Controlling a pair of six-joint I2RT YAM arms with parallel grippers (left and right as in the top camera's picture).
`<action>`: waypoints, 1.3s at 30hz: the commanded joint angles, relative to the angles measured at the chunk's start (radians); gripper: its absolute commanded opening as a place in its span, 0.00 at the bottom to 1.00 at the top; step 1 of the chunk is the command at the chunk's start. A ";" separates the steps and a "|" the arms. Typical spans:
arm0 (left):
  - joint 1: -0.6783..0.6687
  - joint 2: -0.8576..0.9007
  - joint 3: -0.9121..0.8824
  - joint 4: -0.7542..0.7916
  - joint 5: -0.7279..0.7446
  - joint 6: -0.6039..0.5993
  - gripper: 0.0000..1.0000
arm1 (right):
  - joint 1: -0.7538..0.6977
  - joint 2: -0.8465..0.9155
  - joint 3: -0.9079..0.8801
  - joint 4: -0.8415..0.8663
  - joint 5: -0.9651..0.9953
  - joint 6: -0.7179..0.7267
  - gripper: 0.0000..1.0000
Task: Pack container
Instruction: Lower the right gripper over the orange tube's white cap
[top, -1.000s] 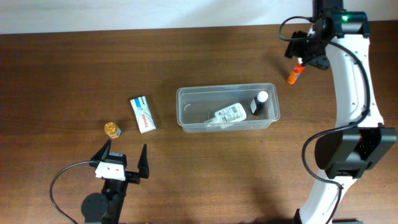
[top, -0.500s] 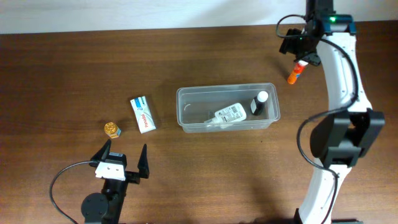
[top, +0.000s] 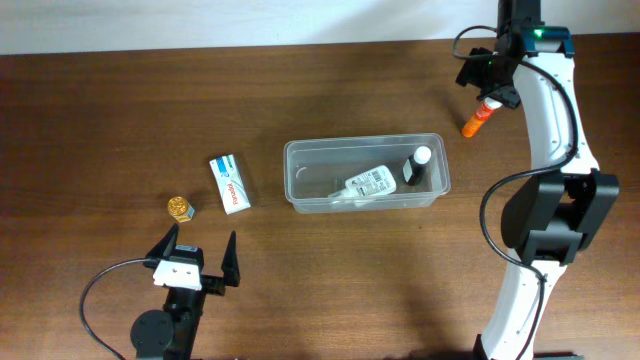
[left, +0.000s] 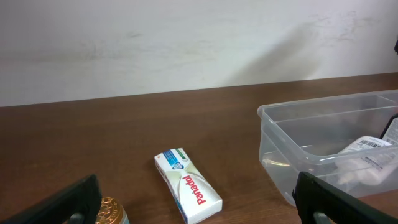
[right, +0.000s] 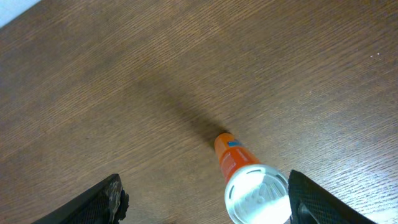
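The clear plastic container (top: 366, 174) sits mid-table and holds a white labelled bottle (top: 368, 183) and a small dark bottle with a white cap (top: 417, 167); it also shows in the left wrist view (left: 329, 140). An orange tube with a white cap (top: 476, 119) stands upright at the far right. My right gripper (top: 488, 88) is open just above it; in the right wrist view the tube (right: 245, 174) is between the open fingers (right: 205, 199), nearer the right one. My left gripper (top: 198, 254) is open and empty near the front left (left: 199, 205).
A white Panadol box (top: 229, 183) lies left of the container, also in the left wrist view (left: 188, 185). A small gold-capped jar (top: 180, 208) stands further left, near the left finger (left: 111, 211). A pale wall runs along the table's far edge.
My right arm has shifted over the last second, its gripper staying above the orange tube's cap end. The left arm and the table's objects have not moved.
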 joint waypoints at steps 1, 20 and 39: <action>0.008 -0.008 0.000 -0.007 0.018 0.014 0.99 | -0.006 0.009 0.008 0.002 0.012 0.009 0.77; 0.008 -0.008 0.000 -0.007 0.018 0.014 0.99 | -0.004 0.010 0.008 -0.024 -0.029 0.000 0.77; 0.008 -0.008 0.000 -0.007 0.018 0.014 0.99 | 0.025 0.010 0.008 -0.015 -0.068 -0.021 0.77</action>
